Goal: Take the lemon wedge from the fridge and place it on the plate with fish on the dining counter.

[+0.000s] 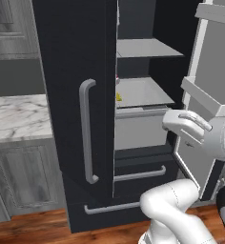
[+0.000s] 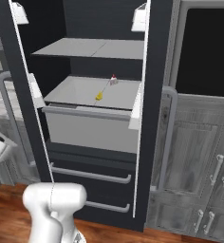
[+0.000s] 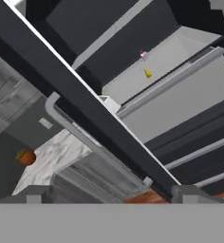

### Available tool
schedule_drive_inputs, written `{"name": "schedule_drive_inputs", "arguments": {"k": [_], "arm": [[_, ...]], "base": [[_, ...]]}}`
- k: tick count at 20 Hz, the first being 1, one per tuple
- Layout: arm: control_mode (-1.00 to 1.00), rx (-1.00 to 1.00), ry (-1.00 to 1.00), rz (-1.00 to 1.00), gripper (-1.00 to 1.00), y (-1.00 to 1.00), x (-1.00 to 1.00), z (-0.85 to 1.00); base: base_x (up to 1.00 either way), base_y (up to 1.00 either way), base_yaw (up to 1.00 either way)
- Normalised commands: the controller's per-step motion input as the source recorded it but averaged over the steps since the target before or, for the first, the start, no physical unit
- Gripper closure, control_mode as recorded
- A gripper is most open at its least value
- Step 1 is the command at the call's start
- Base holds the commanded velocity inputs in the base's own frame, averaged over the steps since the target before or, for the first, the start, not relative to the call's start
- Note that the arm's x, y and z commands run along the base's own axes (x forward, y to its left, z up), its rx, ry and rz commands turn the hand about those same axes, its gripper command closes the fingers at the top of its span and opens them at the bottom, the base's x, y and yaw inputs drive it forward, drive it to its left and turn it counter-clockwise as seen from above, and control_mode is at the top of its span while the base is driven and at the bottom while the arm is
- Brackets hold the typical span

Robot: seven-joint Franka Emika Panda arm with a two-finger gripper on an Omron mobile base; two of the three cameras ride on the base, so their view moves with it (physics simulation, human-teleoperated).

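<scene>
Left base view: dark charcoal fridge [image 1: 81, 119] with both doors open, tiny yellow lemon wedge [image 1: 118, 96] half hidden at the open left door's edge, on the light grey shelf [image 1: 143, 93]. Right base view: wedge [image 2: 99, 96] mid-shelf beside a small, blurry pink-white item [image 2: 113, 79]. Hand view: gripper [image 3: 109, 192] fingers spread wide and empty, tips cut off; wedge [image 3: 148, 73] far ahead.

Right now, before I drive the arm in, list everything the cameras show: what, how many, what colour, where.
tall dark charcoal fridge: one, both doors swung open.
light grey inner shelves: two, inside the fridge, one above the other.
tiny yellow lemon wedge: one, on the lower shelf, near its middle.
small pink-and-white item: one, same shelf, behind the wedge; too small to identify.
long grey bar handles: two, one on each open door.
dark-fronted drawers: two, below the shelves.
white marble counter: one, left of the fridge, over grey panelled cabinets.
small orange round object: one, at the counter's edge in the hand view.
gripper: one, grey fingertips, open, holding nothing, short of the fridge.
</scene>
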Motion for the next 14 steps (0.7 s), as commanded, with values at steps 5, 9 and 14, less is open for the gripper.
{"name": "schedule_drive_inputs", "arguments": {"k": [5,9,14], "arm": [[-1.0,0.16,0.07,0.0,-1.0,-0.78,0.41,0.03],[-1.0,0.29,0.17,0.0,-1.0,-0.79,0.71,0.03],[-1.0,0.25,0.17,0.0,-1.0,-0.35,1.0,0.0]], "base": [[0.0,0.0,0.0],[0.0,0.0,0.0],[0.0,0.0,0.0]]}}
